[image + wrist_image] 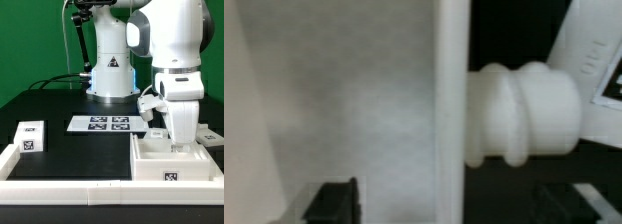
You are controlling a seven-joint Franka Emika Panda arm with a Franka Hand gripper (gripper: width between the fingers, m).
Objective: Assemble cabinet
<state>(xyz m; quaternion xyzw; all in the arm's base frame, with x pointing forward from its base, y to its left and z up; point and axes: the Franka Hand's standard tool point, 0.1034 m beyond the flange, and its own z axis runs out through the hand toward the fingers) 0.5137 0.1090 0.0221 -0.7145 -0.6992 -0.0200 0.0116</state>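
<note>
Cabinet [150, 168] beneath seemingly spread end effector [461, 201]

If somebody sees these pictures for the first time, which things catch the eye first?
First the big white robot arm on the exterior view's right, its gripper reaching down into the open white cabinet at the front. Next the marker board with black-and-white tags, flat in the middle, and a small tagged white block at the exterior view's left. In the wrist view, a ribbed white knob sits against a white panel.
</note>
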